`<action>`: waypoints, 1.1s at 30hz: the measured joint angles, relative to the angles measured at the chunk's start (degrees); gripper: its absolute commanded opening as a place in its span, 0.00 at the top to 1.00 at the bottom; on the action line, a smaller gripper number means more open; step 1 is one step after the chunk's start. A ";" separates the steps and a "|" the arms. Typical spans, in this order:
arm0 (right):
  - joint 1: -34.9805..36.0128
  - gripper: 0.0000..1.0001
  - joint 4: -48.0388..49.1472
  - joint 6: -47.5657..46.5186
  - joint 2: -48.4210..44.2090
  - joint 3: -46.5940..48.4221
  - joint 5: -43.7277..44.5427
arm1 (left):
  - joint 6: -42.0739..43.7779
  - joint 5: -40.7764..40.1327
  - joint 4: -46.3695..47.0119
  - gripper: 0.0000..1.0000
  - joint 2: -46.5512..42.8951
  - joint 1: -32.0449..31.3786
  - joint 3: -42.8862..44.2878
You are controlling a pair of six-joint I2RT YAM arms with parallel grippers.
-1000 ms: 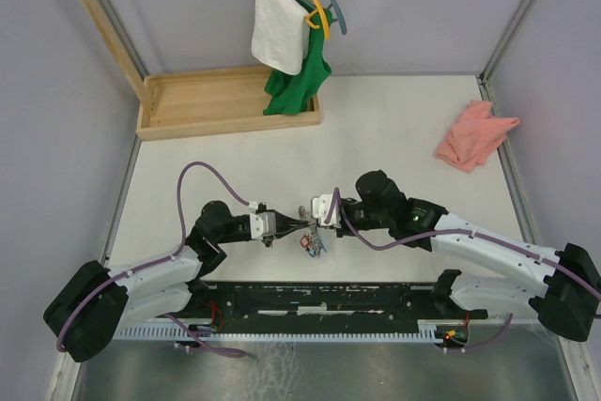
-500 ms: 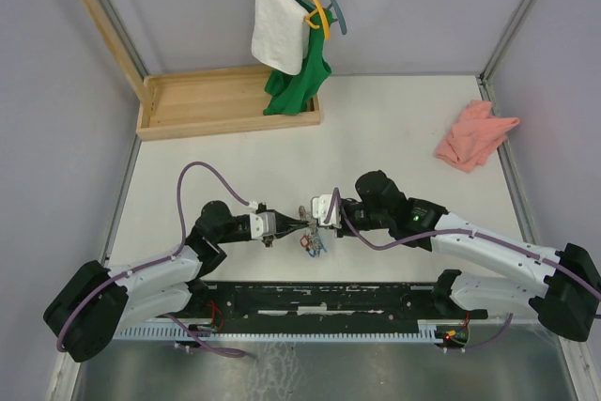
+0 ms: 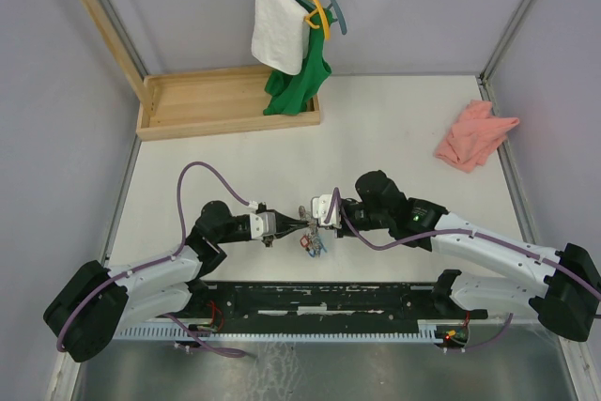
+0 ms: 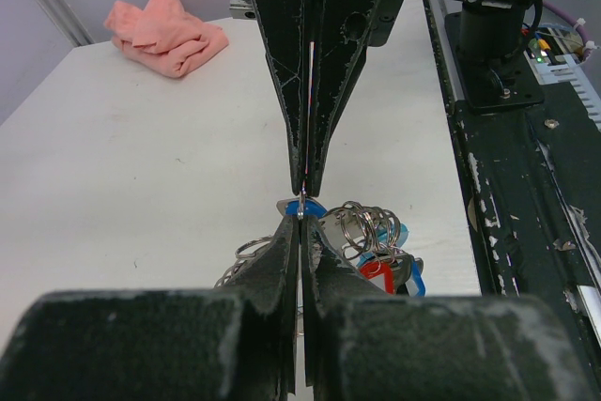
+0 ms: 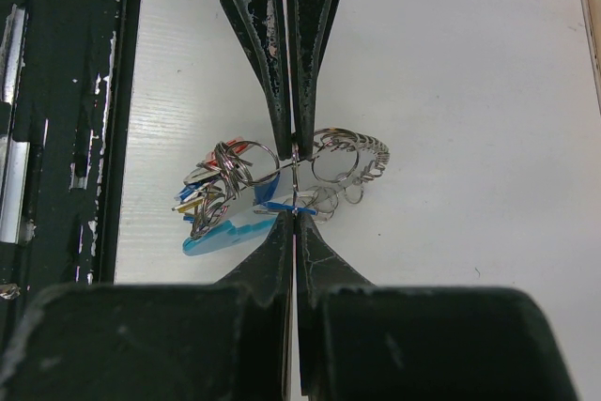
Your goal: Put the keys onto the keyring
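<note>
My left gripper (image 3: 301, 223) and right gripper (image 3: 318, 222) meet tip to tip low over the table's near middle. Both are shut on opposite sides of a thin steel keyring (image 5: 296, 183), seen edge-on between the tips. In the left wrist view my left gripper (image 4: 300, 218) faces the right fingers (image 4: 324, 91) coming from above. The keys bunch just beside the tips: one with a red head (image 4: 376, 275), one with a blue head (image 4: 307, 207), tangled among several small rings (image 4: 362, 225). The right gripper (image 5: 294, 216) shows the same bunch (image 5: 221, 190) to its left. I cannot tell whether they are threaded on.
A chain of small rings (image 5: 362, 159) trails right of the bunch. A pink cloth (image 3: 474, 134) lies at the far right. At the back left stands a wooden tray (image 3: 225, 105) with a green garment and white towel (image 3: 280, 33) hanging over it. A black rail (image 3: 329, 300) runs along the near edge.
</note>
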 measured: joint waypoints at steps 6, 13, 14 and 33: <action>0.00 0.99 0.04 0.35 0.00 0.00 0.00 | 0.00 0.00 0.00 0.97 0.00 0.00 0.00; 0.00 0.99 0.15 0.61 0.00 0.00 0.02 | 0.00 0.00 0.00 0.97 0.00 0.00 0.00; 0.00 0.99 0.26 0.70 0.00 0.00 0.02 | -0.02 0.00 0.00 0.97 0.00 0.00 0.00; 1.03 0.99 1.86 1.11 0.00 -0.02 0.81 | -0.09 -0.17 -0.20 0.97 0.13 0.00 0.52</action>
